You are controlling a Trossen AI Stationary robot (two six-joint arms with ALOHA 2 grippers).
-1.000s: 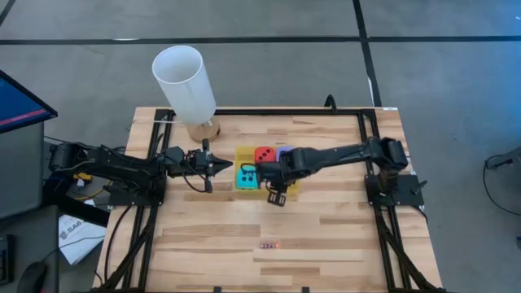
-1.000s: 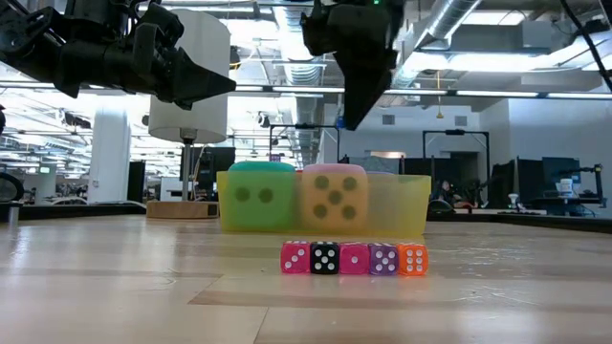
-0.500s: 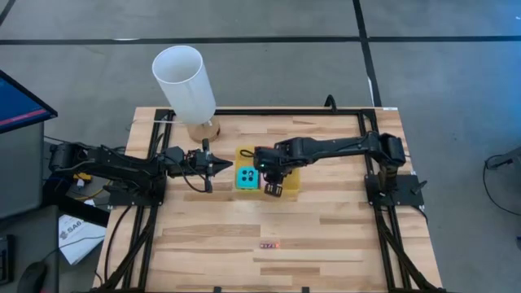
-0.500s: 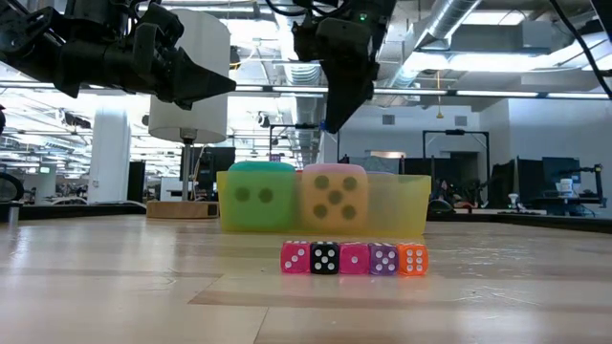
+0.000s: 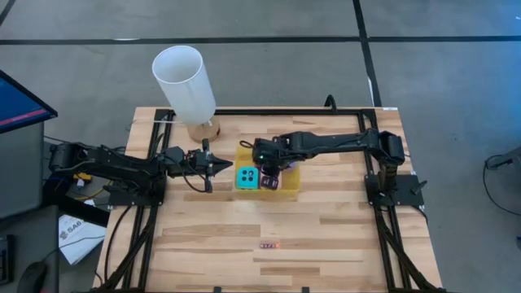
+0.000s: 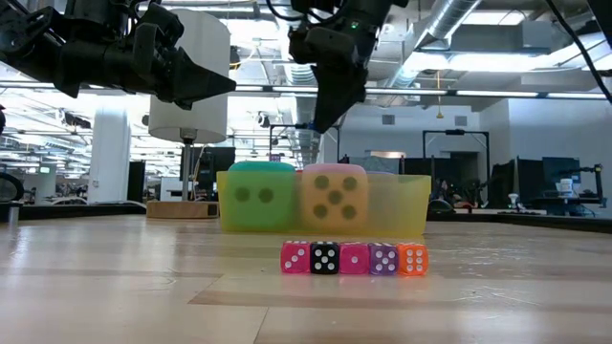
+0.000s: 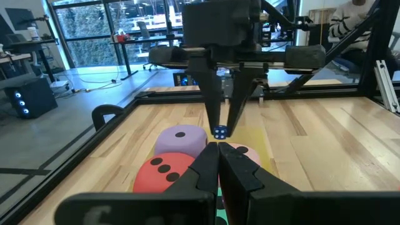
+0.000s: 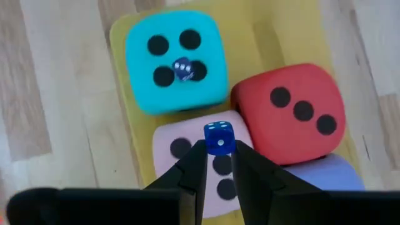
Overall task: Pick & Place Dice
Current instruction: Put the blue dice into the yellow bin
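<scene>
— What is the right gripper (image 8: 215,164) holding?

— A tiny blue die (image 8: 219,137), pinched between its two fingertips. It hangs over the yellow tray (image 8: 275,44).

— And the big dice?

— All four sit in the tray, right under that gripper. The pink one (image 8: 181,147) is straight below the tiny die, the cyan one (image 8: 172,59) and the red one (image 8: 294,119) are just beside it, touching.

— The purple one?

— The purple one (image 8: 325,175) is mostly cut off past the red.

— The other arm?

— The left gripper (image 5: 213,167) waits near the tray, fingers pressed together, holding nothing.

— Anything hard to see?

— A small bluish speck on the cyan die; I cannot tell what it is.
</scene>
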